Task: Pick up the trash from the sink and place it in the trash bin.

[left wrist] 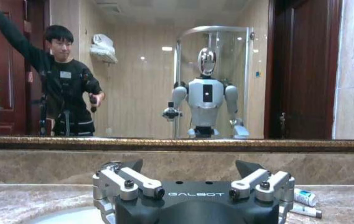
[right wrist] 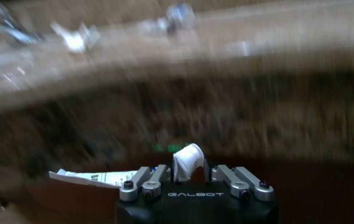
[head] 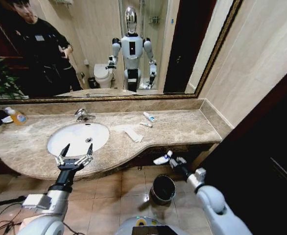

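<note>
I have the right gripper clamped on a white wrapper, just above the bin and short of its mouth. Carry step, I judge; next it needs centring over the bin. Left gripper spread wide, idle, up by the sink. Tubes on the counter beyond the bin.

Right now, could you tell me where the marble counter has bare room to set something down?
The stretch right of the paper wrapper, past the two tubes to the corner by the wall, is bare. So is the front edge between sink and wrapper. It's crowded far left around the soap bottle, and around the tap.
</note>
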{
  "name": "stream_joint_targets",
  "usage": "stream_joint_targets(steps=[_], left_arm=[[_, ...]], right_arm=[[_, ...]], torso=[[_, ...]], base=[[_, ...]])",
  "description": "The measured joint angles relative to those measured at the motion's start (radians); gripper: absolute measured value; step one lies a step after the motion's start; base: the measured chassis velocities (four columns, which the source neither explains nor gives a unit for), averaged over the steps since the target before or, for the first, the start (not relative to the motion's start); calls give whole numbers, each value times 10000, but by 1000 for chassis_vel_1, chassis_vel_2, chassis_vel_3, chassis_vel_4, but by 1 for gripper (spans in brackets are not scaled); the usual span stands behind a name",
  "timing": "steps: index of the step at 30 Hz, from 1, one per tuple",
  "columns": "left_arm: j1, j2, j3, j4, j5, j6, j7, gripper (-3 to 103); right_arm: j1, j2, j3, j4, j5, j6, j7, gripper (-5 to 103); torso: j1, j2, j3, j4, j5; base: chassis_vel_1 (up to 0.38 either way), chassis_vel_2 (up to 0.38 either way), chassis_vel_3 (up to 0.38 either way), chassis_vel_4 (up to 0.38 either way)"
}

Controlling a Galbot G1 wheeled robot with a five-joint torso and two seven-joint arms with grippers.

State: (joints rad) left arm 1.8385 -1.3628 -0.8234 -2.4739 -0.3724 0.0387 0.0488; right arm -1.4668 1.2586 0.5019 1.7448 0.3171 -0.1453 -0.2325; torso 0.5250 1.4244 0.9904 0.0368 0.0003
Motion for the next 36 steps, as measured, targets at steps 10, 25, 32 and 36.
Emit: stream_joint_targets(steps=[10,25,32,36], left_arm=[[0,0,1,0,-1,0,0,100],[0,0,0,0,0,0,0,100],[0,0,0,0,-1,0,0,100],[0,0,0,0,0,0,0,100]], right_arm=[[1249,1029,45,-3927,-1125,651,147,28],[1612,1145,-26,-5183,-1316,1109,730,54],[1588,1105,-12,-5199,-1296,1228,767,76],[1574,1131,-19,-5194,-1285,1250,772,91]], torso=[[1,-1,0,1,-2],[1,-2,0,1,-4],[1,-2,0,1,-4],[1,-2,0,1,-3]], base=[[0,0,0,0],[0,0,0,0],[0,0,0,0],[0,0,0,0]])
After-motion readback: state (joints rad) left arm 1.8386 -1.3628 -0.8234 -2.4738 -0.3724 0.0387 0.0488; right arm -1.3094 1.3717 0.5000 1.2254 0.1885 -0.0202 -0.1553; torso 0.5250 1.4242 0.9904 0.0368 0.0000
